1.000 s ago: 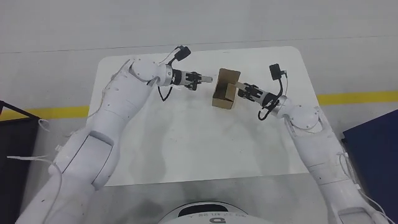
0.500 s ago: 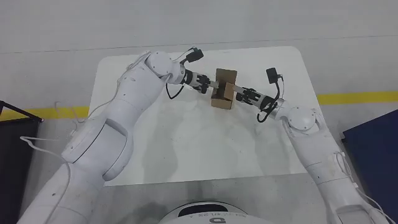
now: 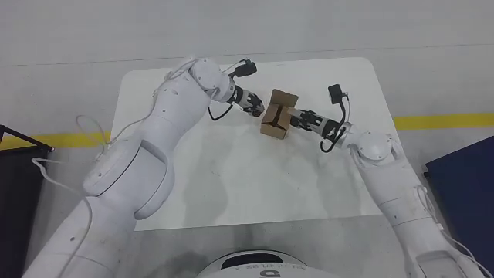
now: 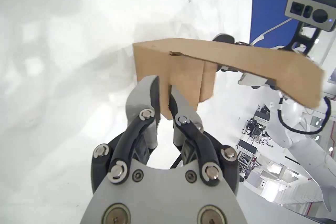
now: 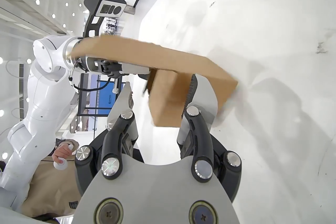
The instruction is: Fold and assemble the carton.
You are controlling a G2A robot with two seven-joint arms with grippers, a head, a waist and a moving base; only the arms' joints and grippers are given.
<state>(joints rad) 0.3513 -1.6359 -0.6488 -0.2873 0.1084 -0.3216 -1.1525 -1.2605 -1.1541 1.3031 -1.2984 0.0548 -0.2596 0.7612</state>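
Left tool (image 4: 163,92) closing beside carton (image 4: 236,59), right tool (image 5: 161,93) seemingly astride

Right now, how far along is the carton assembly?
Done: the brown cardboard carton is opened up into a box shape. In hand: the left end effector is closing beside the carton on one side, and the right end effector sits open around a flap on the opposite side. Left: a long flap sticks out unfolded, so folding and closing the flaps is not yet done.
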